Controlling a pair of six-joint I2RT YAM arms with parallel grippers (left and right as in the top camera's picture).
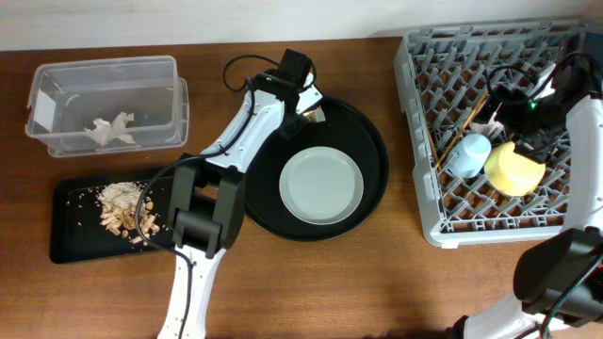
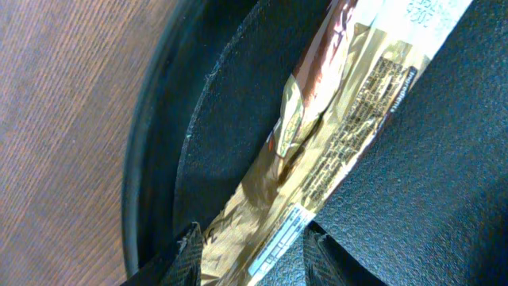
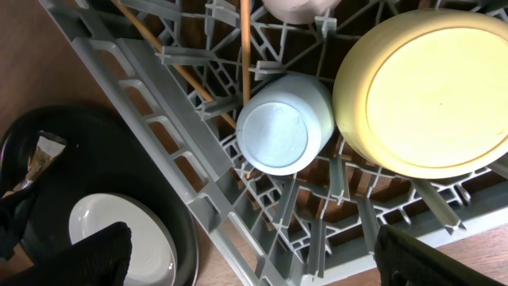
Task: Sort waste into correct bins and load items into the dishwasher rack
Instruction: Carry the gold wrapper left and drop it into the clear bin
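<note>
My left gripper [image 1: 303,105] is down at the far rim of the round black tray [image 1: 363,212]. Its fingers [image 2: 254,258] are open on either side of the shiny gold-brown wrapper [image 2: 317,151], which lies on the tray. The pale plate [image 1: 320,185] lies in that tray. My right gripper [image 1: 529,105] hangs open and empty over the grey rack [image 1: 424,188]. In the rack are the yellow-green bowl [image 3: 429,87], the blue cup [image 3: 282,127], the pink cup [image 3: 294,6] and the chopsticks [image 3: 244,48]. White tissue [image 1: 111,128] lies in the clear box [image 1: 57,80]. Food scraps [image 1: 121,207] lie on the flat black tray [image 1: 71,235].
The left arm reaches from the table's front edge over the flat black tray's right end. The right wrist view also shows the rack's near wall [image 3: 159,119], the plate [image 3: 119,230] and the wrapper [image 3: 44,151] on the round tray.
</note>
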